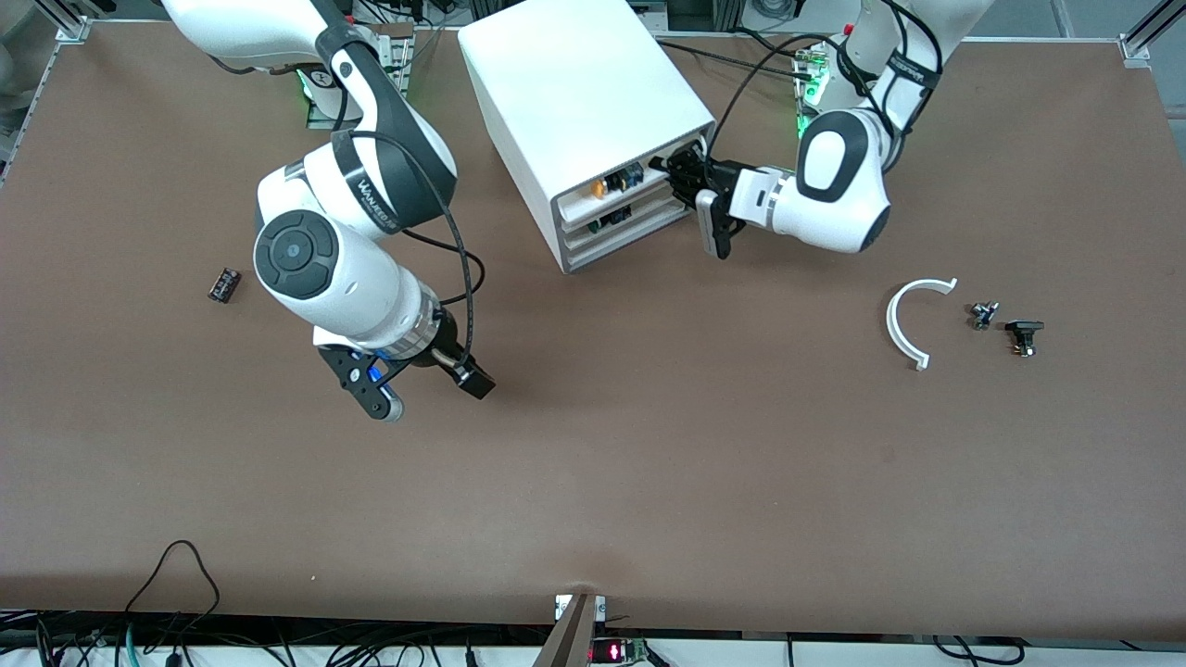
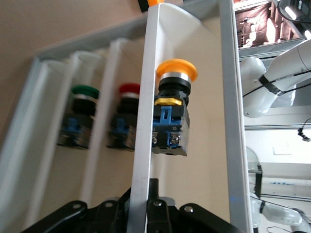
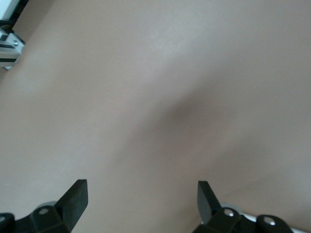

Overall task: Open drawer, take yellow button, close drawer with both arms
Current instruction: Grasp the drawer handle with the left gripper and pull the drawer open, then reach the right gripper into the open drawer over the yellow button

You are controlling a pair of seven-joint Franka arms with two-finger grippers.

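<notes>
The right gripper [image 1: 375, 389] hangs over bare table [image 1: 649, 463], fingers spread apart and holding nothing. Farther from the front camera, the left gripper [image 1: 681, 176] is closed on the front edge of the drawer [image 1: 616, 185], which stands slightly open. The orange-capped button [image 2: 171, 114] sits inside that drawer.

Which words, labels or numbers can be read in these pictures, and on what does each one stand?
"WANNEED": white letters, small and not fully certain, on the black band of the right arm.
"33": a tiny number, doubtful, on the blue body of the button in the open drawer.
White lettering on the black band of the left arm: too small to read.
The other views show no text.
</notes>
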